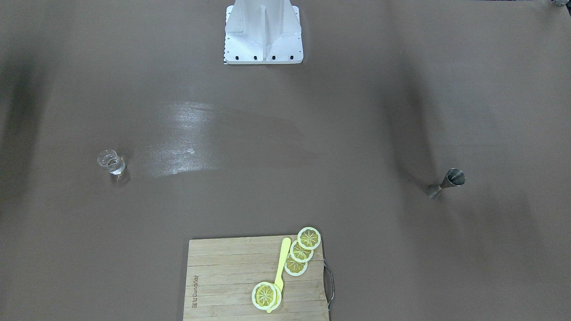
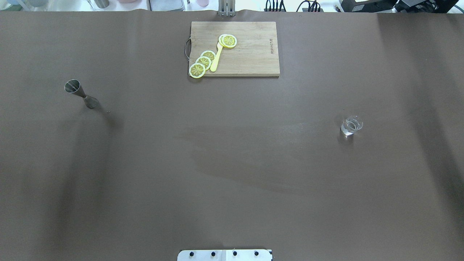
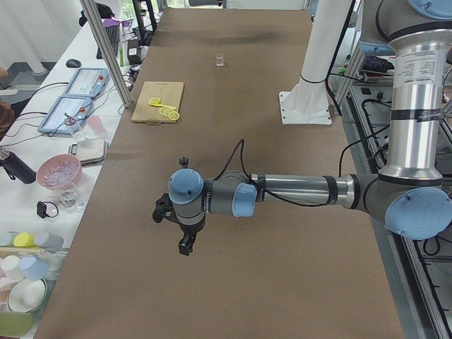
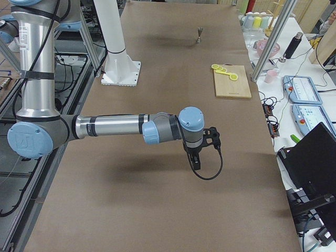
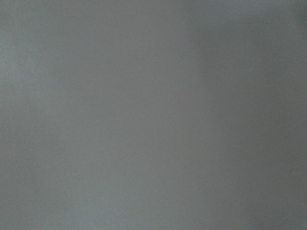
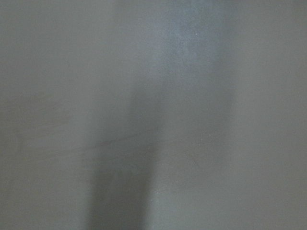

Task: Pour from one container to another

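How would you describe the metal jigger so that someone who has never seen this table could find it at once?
Start at the wooden cutting board with lemon slices at the brown table's far edge. Go toward the robot's left side, where the jigger stands alone. It is grey metal and hourglass-shaped, unlike the clear round glass on the opposite side.

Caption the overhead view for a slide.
Jigger at left, clear glass at right, cutting board with lemon slices at far edge.
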Robot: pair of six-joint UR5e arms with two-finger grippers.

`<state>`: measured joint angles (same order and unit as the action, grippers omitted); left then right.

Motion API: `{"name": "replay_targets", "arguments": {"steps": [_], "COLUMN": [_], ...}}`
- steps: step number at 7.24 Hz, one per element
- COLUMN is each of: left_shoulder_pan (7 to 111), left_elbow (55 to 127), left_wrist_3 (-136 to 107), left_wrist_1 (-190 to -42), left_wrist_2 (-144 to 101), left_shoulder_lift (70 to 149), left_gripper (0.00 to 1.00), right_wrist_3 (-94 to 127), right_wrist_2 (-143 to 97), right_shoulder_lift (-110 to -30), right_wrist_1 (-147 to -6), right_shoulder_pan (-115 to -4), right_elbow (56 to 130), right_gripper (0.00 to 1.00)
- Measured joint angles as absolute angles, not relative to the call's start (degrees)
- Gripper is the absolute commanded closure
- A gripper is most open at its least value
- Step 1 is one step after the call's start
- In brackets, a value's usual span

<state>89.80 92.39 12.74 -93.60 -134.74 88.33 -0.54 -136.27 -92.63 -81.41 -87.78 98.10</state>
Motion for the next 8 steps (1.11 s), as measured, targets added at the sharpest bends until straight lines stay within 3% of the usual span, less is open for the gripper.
{"name": "replay_targets", "arguments": {"steps": [8], "left_shoulder_pan": [89.77], "left_elbow": [92.38], "left_wrist_3": [12.76], "left_wrist_1": [-93.62], "left_wrist_2": [-134.68], "left_shoulder_lift": [88.33], "left_gripper": [0.01], "right_wrist_3": [-0.25], "right_wrist_2": [-141.29], "right_shoulder_lift": [-90.62], "right_wrist_1": [-81.37], "right_shoulder_pan": [-85.98], "right_elbow": [98.10], "right_gripper": [0.00]}}
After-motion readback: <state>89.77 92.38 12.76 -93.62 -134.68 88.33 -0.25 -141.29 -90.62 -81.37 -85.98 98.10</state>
